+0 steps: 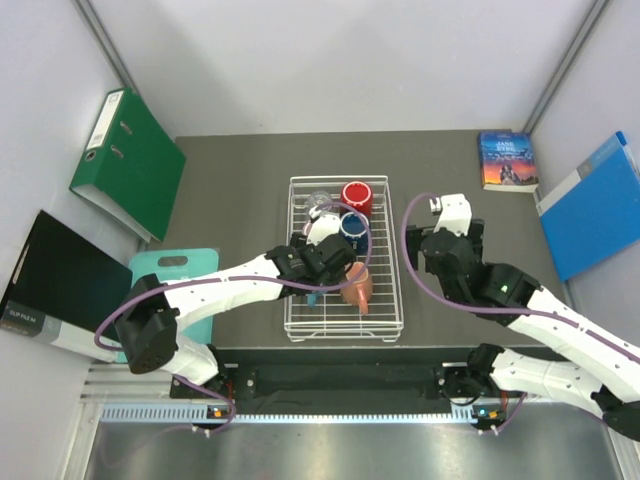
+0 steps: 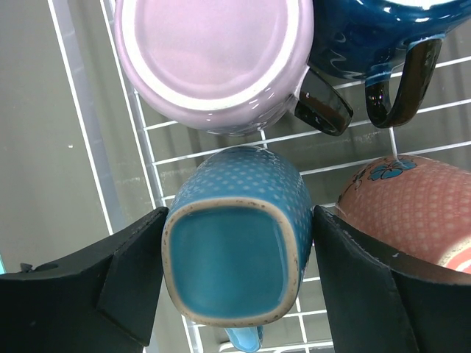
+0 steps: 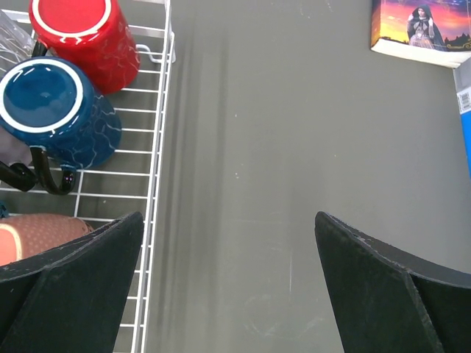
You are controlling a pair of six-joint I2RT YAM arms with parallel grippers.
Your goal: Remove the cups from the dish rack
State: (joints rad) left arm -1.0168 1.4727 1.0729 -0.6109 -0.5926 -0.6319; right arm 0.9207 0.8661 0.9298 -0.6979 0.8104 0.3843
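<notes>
The white wire dish rack [image 1: 392, 300] sits mid-table. My left gripper [image 2: 239, 220] reaches into it, its fingers pressed on both sides of an upside-down light blue mug [image 2: 235, 250]. The mauve-pink mug [image 2: 213, 59], the dark blue mug [image 2: 368, 37] and the salmon-orange mug [image 2: 412, 206] stand close around it. The red mug [image 1: 357, 197] and the clear glass tumbler [image 1: 320, 200] stand at the rack's far end. My right gripper [image 3: 228, 220] is open and empty above the bare table just right of the rack [image 3: 158, 147].
A green binder [image 1: 128, 160], a black folder [image 1: 60, 280] and a teal cutting board [image 1: 175, 275] lie left of the rack. A paperback book [image 1: 507, 160] and a blue folder [image 1: 595, 205] lie at the far right.
</notes>
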